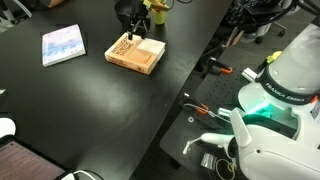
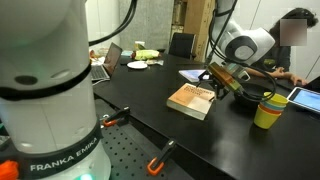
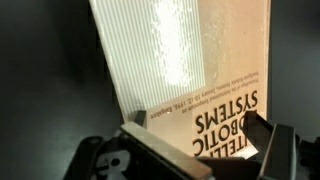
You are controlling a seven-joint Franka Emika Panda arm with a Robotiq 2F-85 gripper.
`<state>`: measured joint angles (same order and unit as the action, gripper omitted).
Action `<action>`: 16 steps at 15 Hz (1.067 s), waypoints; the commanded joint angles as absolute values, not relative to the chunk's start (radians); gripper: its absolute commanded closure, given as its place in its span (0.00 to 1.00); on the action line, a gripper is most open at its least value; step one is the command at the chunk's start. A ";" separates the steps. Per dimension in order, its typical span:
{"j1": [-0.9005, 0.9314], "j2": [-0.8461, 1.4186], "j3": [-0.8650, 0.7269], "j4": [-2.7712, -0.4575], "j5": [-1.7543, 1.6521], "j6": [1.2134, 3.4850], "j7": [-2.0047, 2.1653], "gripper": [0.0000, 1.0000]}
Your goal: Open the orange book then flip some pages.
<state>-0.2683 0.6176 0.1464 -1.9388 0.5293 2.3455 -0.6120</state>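
The gripper point(image 3: 190, 150), jaws spread, sits at the far edge of the orange book point(image 1: 135, 52). A blue book point(image 1: 62, 44) lies well apart, and a yellow cup point(image 2: 266, 110) stands near the gripper.

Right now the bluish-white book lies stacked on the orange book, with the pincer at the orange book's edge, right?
Not stacked: an exterior view shows the bluish-white book lying on the table, apart from the orange book. The pincer is at the orange book's edge.
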 commanded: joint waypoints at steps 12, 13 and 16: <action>-0.290 0.615 0.111 -1.925 0.495 2.293 -0.562 0.00; -0.289 0.613 0.118 -1.923 0.499 2.291 -0.563 0.00; -0.287 0.614 0.134 -1.916 0.502 2.285 -0.569 0.00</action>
